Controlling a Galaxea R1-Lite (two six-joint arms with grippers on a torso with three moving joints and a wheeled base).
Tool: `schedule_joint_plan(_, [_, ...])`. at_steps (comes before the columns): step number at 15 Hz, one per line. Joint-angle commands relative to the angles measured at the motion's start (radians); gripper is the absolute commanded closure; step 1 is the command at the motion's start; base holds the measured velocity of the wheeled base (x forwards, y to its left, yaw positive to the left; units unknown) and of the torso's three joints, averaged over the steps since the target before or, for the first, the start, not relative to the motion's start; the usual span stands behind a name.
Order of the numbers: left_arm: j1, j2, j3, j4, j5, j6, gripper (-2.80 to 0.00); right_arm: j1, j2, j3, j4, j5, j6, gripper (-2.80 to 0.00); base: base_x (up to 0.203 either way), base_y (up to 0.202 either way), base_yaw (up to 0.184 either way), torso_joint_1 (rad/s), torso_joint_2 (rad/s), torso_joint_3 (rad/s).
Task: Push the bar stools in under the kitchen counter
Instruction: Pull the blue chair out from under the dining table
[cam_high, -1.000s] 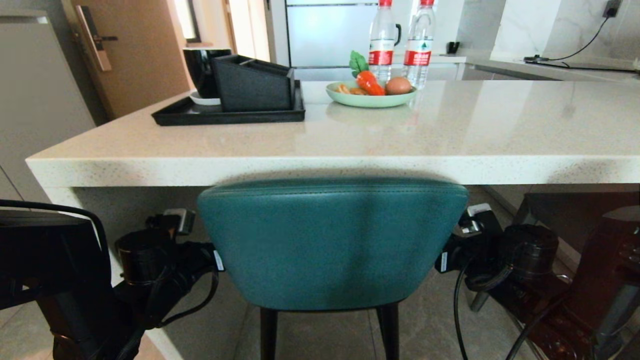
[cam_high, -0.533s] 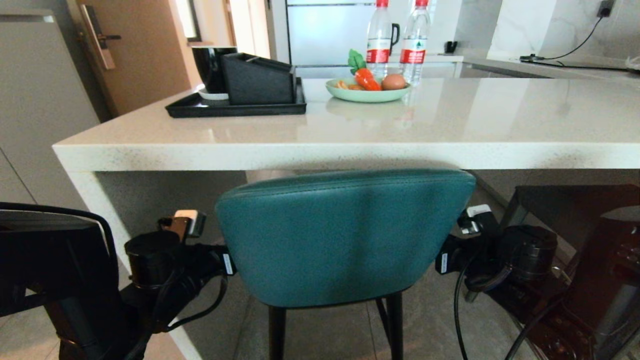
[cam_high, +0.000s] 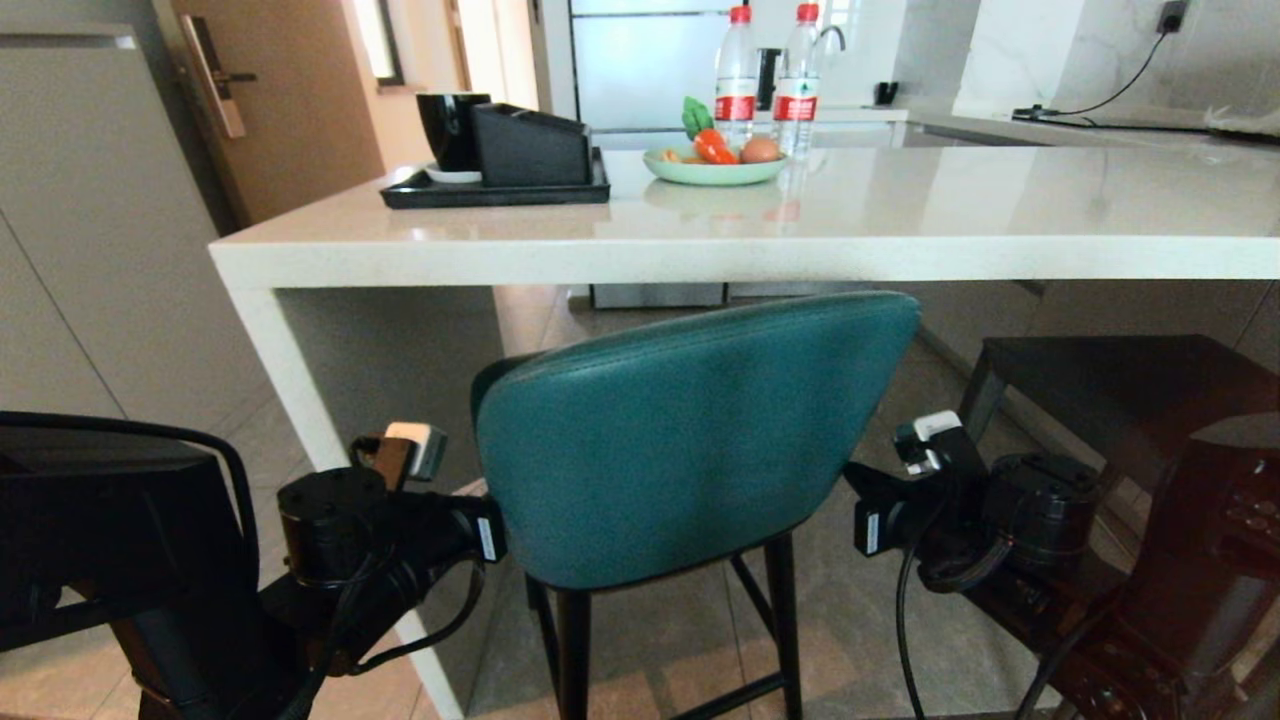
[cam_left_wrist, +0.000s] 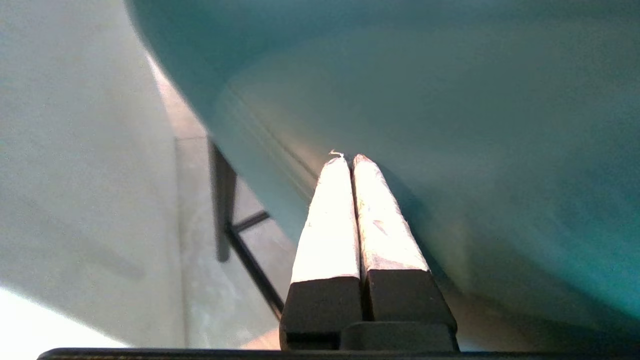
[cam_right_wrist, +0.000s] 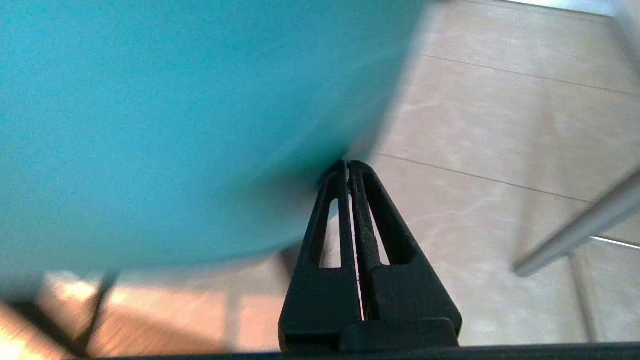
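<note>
Teal stool (cam_high: 690, 440) before counter (cam_high: 700, 255), left gripper (cam_left_wrist: 348, 159) fingers pressed together, tips touching its backrest; right gripper (cam_right_wrist: 347, 165) likewise closed, tips at the backrest's edge

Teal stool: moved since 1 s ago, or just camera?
Yes. Camera shifted too, but the teal stool turned: its top ran parallel to the kitchen counter edge, now slants, left end lower.

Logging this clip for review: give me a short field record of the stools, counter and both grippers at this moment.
teal stool: backrest facing robot, just below counter edge
dark grey stool: on the right, under the counter
kitchen counter: carries tray, plate, bottles
left gripper: fingers closed, tips against teal backrest
right gripper: fingers closed, tips at backrest edge
</note>
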Motion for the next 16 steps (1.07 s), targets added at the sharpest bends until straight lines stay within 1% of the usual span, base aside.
schedule_joint_plan(1, [0.004,0.001,0.005,-0.003,0.011,-0.005,0.00,-0.005,-0.004,0.003,-0.008,-0.017,0.001,0.00,-0.148,0.000,-0.003,-0.009,0.01,0.005])
schedule_joint_plan(3, [0.011,0.001,0.005,-0.003,0.017,-0.001,0.00,-0.008,-0.005,0.009,-0.008,-0.020,0.001,0.00,-0.029,0.000,-0.002,-0.004,0.00,0.001])
schedule_joint_plan(4, [0.012,0.006,-0.002,-0.003,0.041,0.000,0.00,-0.022,-0.005,0.021,-0.008,-0.022,0.001,0.00,0.000,0.000,0.000,0.000,0.00,0.000])
schedule_joint_plan(5, [0.012,0.008,-0.004,-0.003,0.062,0.001,0.00,-0.055,-0.006,0.029,-0.008,-0.020,0.002,0.00,0.000,0.000,0.000,0.000,0.00,0.000])
schedule_joint_plan(7, [0.012,0.001,0.005,-0.003,0.068,0.000,0.00,-0.162,-0.005,0.025,-0.008,0.004,0.007,0.00,0.000,0.000,0.000,0.000,0.00,0.000])
schedule_joint_plan(9, [0.018,-0.001,0.005,-0.003,0.074,0.000,0.00,-0.267,0.012,-0.005,-0.008,0.091,0.021,0.00,0.000,0.000,0.000,0.000,0.00,0.000])
schedule_joint_plan(10, [0.020,-0.002,0.006,-0.003,0.082,0.000,0.00,-0.300,0.035,-0.040,-0.008,0.118,0.025,0.00,0.000,0.000,0.000,0.000,0.00,0.000])
schedule_joint_plan(12, [0.024,-0.005,0.017,-0.003,0.112,-0.002,0.00,-0.326,0.072,-0.127,-0.008,0.130,0.051,0.00,0.000,0.000,0.000,0.000,0.00,0.000])
schedule_joint_plan(14, [0.026,-0.010,0.040,-0.003,0.135,-0.003,0.00,-0.329,0.119,-0.248,-0.008,0.138,0.089,0.00,0.000,0.000,0.000,0.000,0.00,0.000])
schedule_joint_plan(16, [0.035,-0.027,0.057,-0.003,0.140,-0.006,0.00,-0.316,0.182,-0.378,-0.008,0.140,0.100,0.00,0.000,0.000,0.000,0.000,0.00,0.000])
